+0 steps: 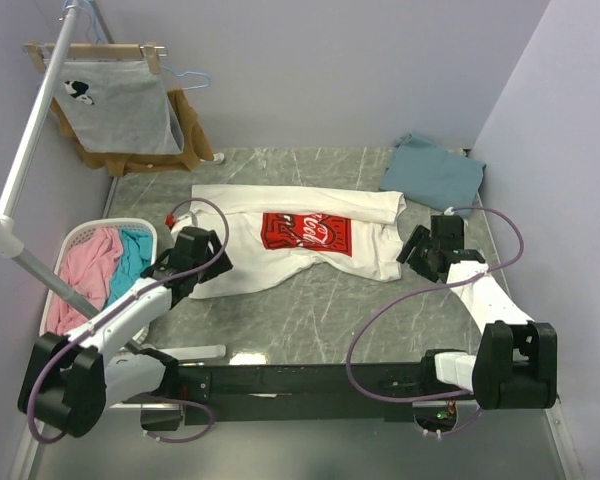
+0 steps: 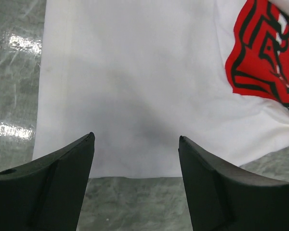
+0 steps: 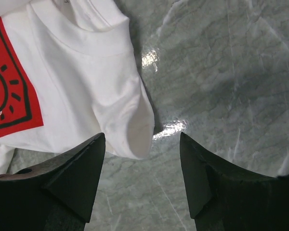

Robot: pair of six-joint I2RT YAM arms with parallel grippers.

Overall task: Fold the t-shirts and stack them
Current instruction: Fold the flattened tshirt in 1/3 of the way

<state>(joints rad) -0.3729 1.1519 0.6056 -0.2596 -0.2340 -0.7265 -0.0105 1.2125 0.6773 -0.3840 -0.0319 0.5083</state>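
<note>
The white t-shirt (image 1: 300,215) with a red chest logo (image 1: 306,231) lies spread across the table's middle, partly folded along its far edge. My left gripper (image 1: 208,247) is open and empty over the shirt's left hem (image 2: 135,120). My right gripper (image 1: 420,243) is open and empty just off the shirt's right sleeve (image 3: 130,125), over bare table. The teal-blue t-shirt (image 1: 432,170) lies folded at the far right corner.
A white laundry basket (image 1: 75,240) with pink and teal clothes stands at the left edge. A grey shirt (image 1: 120,105) and a brown garment (image 1: 185,125) hang on a rack at the far left. Grey marble table (image 1: 310,310) shows in front of the shirt.
</note>
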